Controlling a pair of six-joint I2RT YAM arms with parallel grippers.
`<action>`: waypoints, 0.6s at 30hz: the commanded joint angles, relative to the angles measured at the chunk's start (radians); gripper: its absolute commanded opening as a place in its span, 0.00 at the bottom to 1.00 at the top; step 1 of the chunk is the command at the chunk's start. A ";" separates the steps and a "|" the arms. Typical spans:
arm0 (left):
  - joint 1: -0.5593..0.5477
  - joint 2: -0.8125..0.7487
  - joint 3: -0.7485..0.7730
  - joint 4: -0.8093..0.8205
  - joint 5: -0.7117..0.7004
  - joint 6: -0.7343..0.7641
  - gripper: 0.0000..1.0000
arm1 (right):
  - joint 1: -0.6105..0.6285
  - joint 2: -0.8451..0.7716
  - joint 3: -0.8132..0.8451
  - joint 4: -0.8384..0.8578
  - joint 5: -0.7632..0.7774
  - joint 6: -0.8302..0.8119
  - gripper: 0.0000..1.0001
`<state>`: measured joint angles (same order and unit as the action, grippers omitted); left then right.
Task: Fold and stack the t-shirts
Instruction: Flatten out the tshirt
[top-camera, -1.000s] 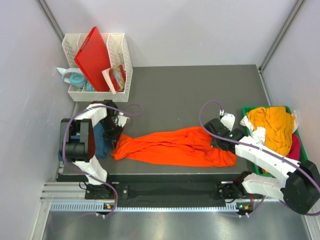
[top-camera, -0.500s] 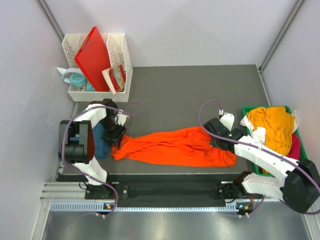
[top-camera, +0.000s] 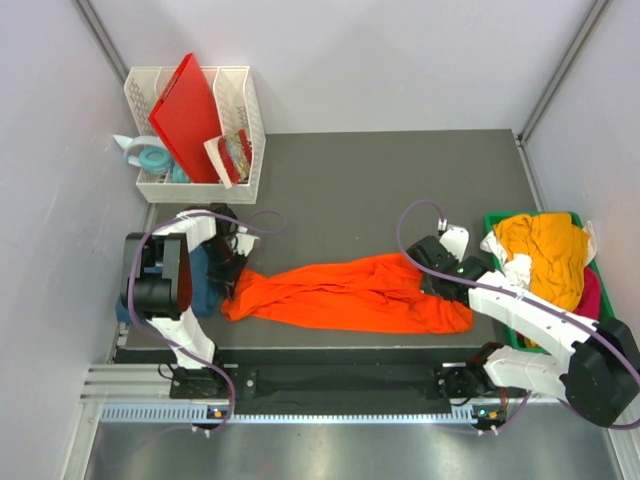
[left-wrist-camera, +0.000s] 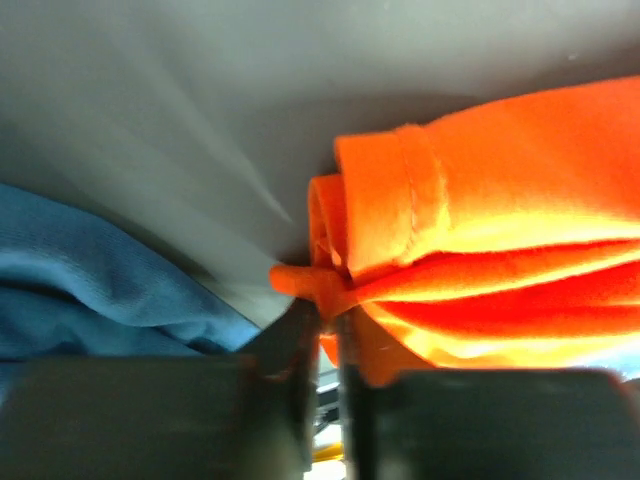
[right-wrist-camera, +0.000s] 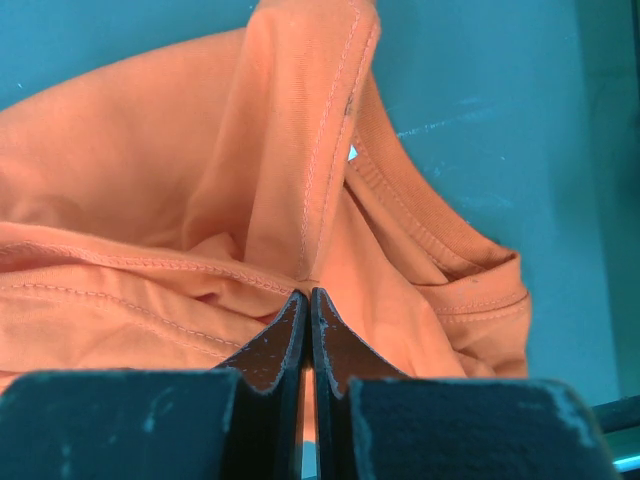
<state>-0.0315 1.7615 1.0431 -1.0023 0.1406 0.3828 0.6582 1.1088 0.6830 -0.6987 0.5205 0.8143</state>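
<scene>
Risks, left side first. The left gripper (left-wrist-camera: 325, 316) has its jaws nearly together on just a thin nub of the orange shirt (top-camera: 350, 293), right at the hem corner. That bite looks shallow; any pull could slip the cloth out and drop that end. The blue shirt (left-wrist-camera: 100, 290) lies bunched just beside that gripper at the table's left edge, touching the orange one or close to it. A sloppy re-grab could snag both, or drag the blue one off the table (top-camera: 380, 190).

In the middle the orange shirt lies stretched across the near part of the table as a twisted rope, not flat. Folding from this state would likely lock in the twist; it probably needs spreading first.

The right gripper (right-wrist-camera: 308, 302) is clamped tight on a fold near the collar, several layers bunched under it. Lifting from there may raise a wad rather than a clean edge. If the two arms pull apart unevenly, the weaker left pinch is my guess for what fails.

Counts, left to right:
- white basket (top-camera: 245, 110) – one, holding one red board (top-camera: 185, 115)
- arms – two, each gripping the orange shirt
- blue shirt – one
- orange shirt – one
- green bin (top-camera: 491, 219) – one, at the right edge
- in the bin: one yellow shirt (top-camera: 545, 250) on top, some white cloth (top-camera: 516, 268), some pink cloth (top-camera: 591, 296) – how many garments those are, can't tell.
</scene>
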 joint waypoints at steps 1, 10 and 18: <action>0.005 -0.008 0.003 0.008 0.004 0.002 0.02 | 0.004 0.008 0.023 0.019 0.006 0.005 0.00; 0.005 -0.086 0.035 -0.056 0.011 0.008 0.20 | 0.004 0.016 0.024 0.039 -0.002 0.003 0.00; 0.005 -0.109 0.034 -0.065 0.010 -0.001 0.00 | 0.004 0.019 0.027 0.041 -0.005 -0.001 0.00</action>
<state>-0.0315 1.7081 1.0519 -1.0309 0.1406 0.3866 0.6582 1.1290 0.6830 -0.6796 0.5156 0.8135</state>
